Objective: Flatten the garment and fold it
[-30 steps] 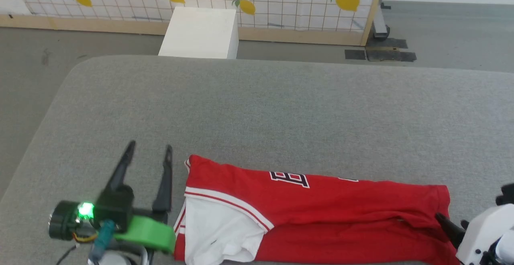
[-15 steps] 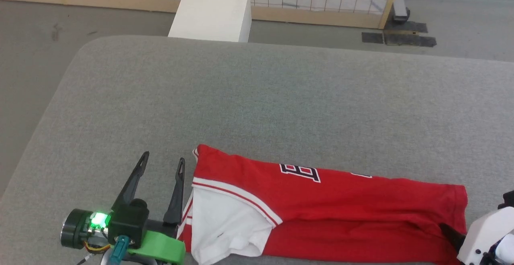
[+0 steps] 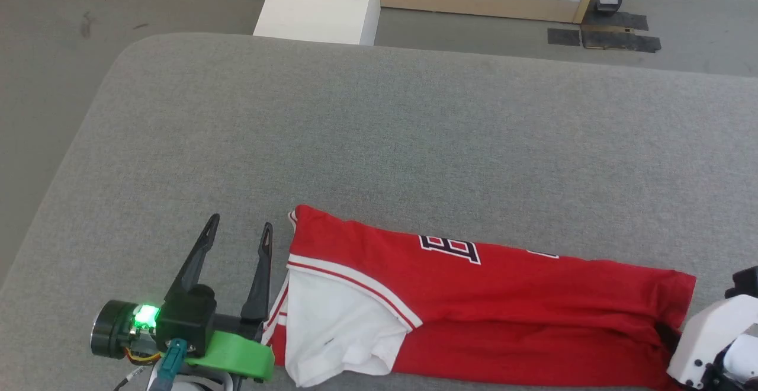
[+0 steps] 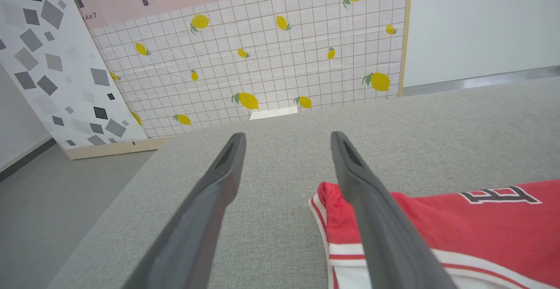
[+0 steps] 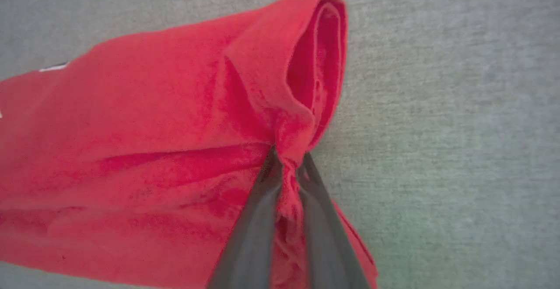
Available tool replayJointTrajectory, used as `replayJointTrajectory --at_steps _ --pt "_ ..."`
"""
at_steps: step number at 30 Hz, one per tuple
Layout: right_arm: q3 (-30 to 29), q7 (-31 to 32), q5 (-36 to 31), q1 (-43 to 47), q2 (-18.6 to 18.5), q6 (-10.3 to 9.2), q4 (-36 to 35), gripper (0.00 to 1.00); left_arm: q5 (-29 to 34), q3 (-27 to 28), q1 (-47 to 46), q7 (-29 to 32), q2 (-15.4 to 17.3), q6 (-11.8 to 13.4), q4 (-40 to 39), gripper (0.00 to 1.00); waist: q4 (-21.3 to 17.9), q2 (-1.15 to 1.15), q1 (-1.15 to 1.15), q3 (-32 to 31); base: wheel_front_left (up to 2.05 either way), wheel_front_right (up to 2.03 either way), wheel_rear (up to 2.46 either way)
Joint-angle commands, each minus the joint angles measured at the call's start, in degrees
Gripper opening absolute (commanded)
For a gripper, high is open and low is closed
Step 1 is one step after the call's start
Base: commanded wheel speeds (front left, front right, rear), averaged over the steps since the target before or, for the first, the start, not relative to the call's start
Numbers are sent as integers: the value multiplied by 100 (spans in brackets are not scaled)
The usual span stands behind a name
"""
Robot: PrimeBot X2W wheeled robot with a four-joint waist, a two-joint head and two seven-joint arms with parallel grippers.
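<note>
The garment (image 3: 503,296), a red T-shirt with a white sleeve, lies folded into a long strip along the near side of the grey table (image 3: 385,130). My left gripper (image 3: 240,225) rests open just left of the shoulder end, with nothing between its fingers. In the left wrist view the left gripper (image 4: 286,138) has its right finger overlapping the garment (image 4: 472,227). My right gripper (image 3: 668,335) is at the hem end, low on the right. The right wrist view shows the right gripper (image 5: 288,157) shut on a bunched pinch of the garment (image 5: 153,127).
A white box (image 3: 323,0) stands on the floor beyond the table's far edge. Behind it is a tiled panel (image 4: 262,61) with lemon prints. Dark floor plates (image 3: 604,29) lie at the far right. The table's rounded left corner (image 3: 127,53) is well beyond my left gripper.
My right gripper has closed on the garment's hem end. The head camera has tilted down, so the whole picture has shifted. The left gripper stays open beside the shoulder end.
</note>
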Motion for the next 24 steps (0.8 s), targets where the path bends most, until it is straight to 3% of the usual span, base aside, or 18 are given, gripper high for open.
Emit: replayJointTrajectory --at_steps 1,6,18,24 --pt "167 2 77 90 207 26 138 0 47 61 105 -26 -76 -51 46 100 -23 0 0 -47 0 0 0" --pt "71 -116 11 21 153 26 -67 0 102 210 165 -26 -193 -177 122 100 -67 0 0 -199 0 0 0" --pt "-928 -449 -488 -60 -617 26 198 0 225 397 234 -26 -373 -458 250 100 -54 0 0 -362 0 0 0" --pt "-723 -252 -135 6 -631 26 43 0 249 500 339 -26 -438 -536 342 100 -94 0 0 -533 0 0 0"
